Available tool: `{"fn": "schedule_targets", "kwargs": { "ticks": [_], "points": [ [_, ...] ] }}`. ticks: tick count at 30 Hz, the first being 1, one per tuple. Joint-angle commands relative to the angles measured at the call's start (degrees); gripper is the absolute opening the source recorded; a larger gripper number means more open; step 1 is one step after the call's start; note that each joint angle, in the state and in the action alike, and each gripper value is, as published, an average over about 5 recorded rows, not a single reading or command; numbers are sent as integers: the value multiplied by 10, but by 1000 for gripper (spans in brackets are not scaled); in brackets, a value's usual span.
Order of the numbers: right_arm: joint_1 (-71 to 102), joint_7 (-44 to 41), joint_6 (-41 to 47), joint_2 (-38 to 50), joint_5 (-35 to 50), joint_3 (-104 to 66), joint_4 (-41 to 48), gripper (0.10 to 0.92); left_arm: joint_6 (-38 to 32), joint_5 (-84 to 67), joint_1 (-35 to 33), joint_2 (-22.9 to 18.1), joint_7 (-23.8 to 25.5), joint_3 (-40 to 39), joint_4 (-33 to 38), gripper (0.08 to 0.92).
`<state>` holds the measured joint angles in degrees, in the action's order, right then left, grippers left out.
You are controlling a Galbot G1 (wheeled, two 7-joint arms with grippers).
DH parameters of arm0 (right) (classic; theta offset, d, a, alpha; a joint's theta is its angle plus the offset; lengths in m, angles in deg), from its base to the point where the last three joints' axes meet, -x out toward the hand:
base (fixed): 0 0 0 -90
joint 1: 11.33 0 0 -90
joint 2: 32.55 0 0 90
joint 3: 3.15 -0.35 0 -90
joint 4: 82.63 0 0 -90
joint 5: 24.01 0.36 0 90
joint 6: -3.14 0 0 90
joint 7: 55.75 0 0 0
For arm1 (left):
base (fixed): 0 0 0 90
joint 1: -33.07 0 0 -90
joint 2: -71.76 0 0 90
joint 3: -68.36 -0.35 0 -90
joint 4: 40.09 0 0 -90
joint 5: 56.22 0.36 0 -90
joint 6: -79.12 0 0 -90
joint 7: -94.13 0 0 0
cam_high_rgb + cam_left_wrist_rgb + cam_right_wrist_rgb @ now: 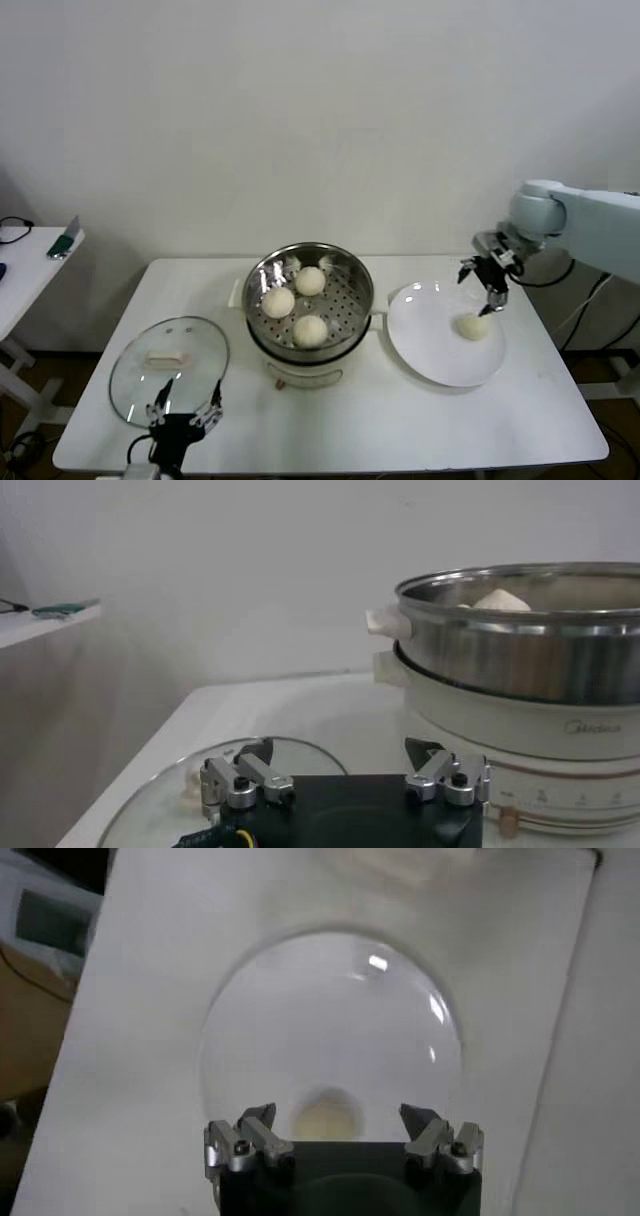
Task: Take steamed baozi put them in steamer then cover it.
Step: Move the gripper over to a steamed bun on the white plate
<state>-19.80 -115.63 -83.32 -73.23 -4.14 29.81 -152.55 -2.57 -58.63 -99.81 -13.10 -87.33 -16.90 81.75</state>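
Observation:
The steamer stands mid-table with three steamed baozi in it. A fourth baozi lies on a white plate to the steamer's right. My right gripper moves open, still high above that baozi. In the right wrist view the baozi sits below, between the spread fingers of the right gripper, untouched. The cover, a glass lid with a cream handle, lies flat at the front left. My left gripper waits open at its near edge. In the left wrist view the left gripper is seen with the cover and steamer.
A side table at the far left carries a small green object. Dark cables hang past the table's right edge. A wall runs close behind the table.

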Motion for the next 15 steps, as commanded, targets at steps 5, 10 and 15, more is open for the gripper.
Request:
{"fn": "schedule_targets", "kwargs": {
  "ticks": [5, 10, 15],
  "points": [
    [207, 8, 18, -23, -67, -153, 174, 823, 0, 4, -2, -5, 0, 0, -5, 823],
    [234, 3, 15, -51, -76, -175, 197, 823, 1, 8, -3, -7, 1, 0, -7, 823],
    [254, 3, 4, -74, -93, -193, 229, 823, 2, 10, -4, -9, 1, 0, -8, 823]
  ]
}}
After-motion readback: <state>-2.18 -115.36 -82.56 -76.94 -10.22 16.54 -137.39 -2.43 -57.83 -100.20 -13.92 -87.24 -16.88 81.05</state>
